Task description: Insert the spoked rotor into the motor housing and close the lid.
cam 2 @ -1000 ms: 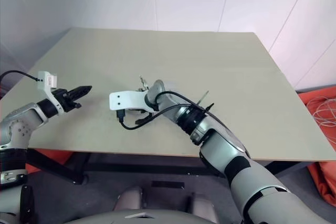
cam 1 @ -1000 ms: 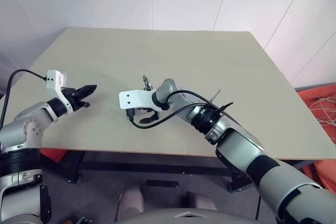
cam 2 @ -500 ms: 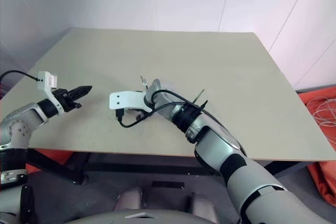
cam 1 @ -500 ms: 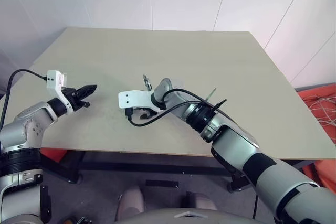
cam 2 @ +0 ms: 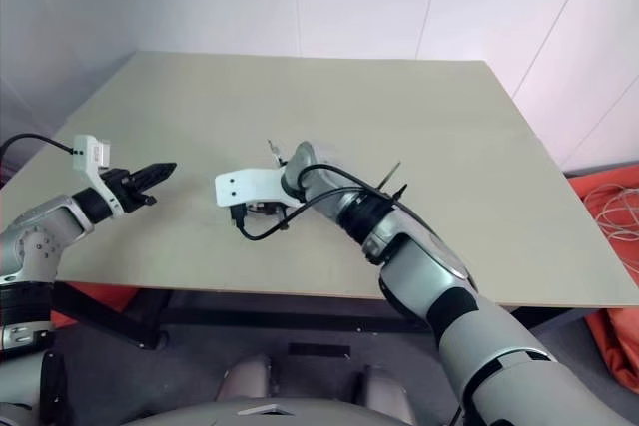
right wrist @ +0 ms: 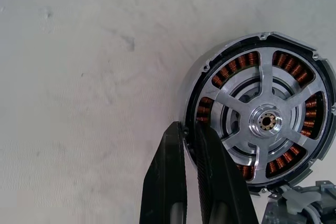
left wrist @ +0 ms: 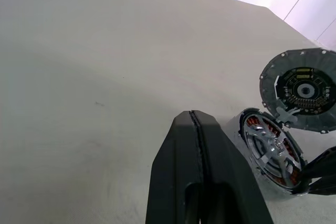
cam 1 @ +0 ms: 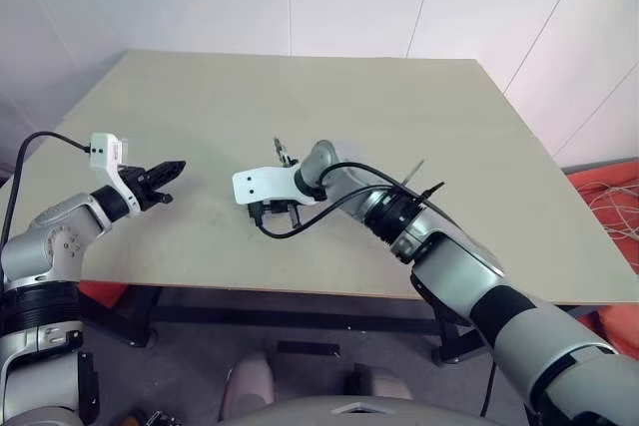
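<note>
Plain white-panel room, pale counter (cam 1: 419,127), nothing else on it but the motor parts mid-counter near the front edge.

Motor housing (right wrist: 260,114) sits under the R wrist, copper windings visible, spoked rotor (right wrist: 266,121) already seated inside, looks flush. Lid (left wrist: 300,90) is hinged open on the far side of the housing, standing tilted up, inner face showing.

R gripper (right wrist: 188,130): fingers nearly clenched, pinching the housing rim wall at its edge, one finger outside, one just inside over the windings. L gripper (left wrist: 195,124): fingers clenched, empty, hanging over the counter well left of the parts.

Risks, imo:
- Inner finger over the copper, any drag = scraped windings.
- Thin rim pinch = weak hold; housing may pivot or slide when lid gets pushed.
- Lid swings down onto the R finger if it isn't cleared first.
- L arm is far off, so no bracing rn.
</note>
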`<move>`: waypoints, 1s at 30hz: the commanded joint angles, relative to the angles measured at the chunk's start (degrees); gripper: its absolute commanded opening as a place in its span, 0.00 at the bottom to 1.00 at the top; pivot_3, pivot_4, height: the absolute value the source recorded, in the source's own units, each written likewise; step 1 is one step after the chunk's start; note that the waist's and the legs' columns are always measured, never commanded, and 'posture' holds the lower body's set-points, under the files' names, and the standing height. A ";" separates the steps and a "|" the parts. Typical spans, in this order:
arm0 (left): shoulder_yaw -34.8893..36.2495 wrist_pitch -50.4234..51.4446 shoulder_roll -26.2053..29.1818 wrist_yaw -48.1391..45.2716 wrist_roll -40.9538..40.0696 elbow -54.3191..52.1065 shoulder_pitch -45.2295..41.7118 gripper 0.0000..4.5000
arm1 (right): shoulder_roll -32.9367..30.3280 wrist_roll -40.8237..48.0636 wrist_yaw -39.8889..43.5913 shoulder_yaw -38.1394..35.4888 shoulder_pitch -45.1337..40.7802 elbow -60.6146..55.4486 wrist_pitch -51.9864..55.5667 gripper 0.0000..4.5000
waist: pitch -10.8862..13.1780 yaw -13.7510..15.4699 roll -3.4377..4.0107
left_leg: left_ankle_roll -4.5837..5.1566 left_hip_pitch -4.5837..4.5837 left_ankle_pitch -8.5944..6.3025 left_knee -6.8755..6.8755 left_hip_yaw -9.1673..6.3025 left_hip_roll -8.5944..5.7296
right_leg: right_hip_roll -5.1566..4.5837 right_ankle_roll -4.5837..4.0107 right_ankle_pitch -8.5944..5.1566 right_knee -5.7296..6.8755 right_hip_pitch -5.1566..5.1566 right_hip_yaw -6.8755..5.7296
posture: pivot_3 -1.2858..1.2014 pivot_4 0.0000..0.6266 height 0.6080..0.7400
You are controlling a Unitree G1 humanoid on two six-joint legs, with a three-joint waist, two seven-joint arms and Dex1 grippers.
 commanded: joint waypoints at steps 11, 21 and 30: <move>0.80 -1.45 0.33 -0.29 -0.43 -0.47 -1.38 0.00 | -15.03 4.14 12.77 -1.93 0.96 -8.01 -24.15 0.01 | 0.00 -0.05 -0.06 | 0.08 0.00 -0.04 0.08 0.00 0.02 | 0.05 -0.02 0.00 -0.03 0.07 0.01 | 0.52 0.00 1.00; 0.75 -1.25 0.29 -0.44 -0.61 -1.01 -0.86 0.00 | -18.90 0.25 12.50 -1.72 -0.85 3.80 -37.28 0.01 | 0.01 -0.20 -0.07 | 0.24 -0.03 -0.12 0.17 0.03 0.03 | 0.06 -0.11 0.03 0.01 0.03 0.00 | 0.52 0.00 1.00; 0.77 -0.99 0.32 -0.43 -0.76 -1.46 -0.63 0.00 | -17.99 0.94 14.35 -3.23 2.32 1.04 -29.38 0.01 | 0.01 -0.14 -0.07 | 0.35 0.02 -0.18 0.23 0.03 0.09 | 0.10 -0.17 0.05 0.02 0.09 0.00 | 0.52 0.00 1.00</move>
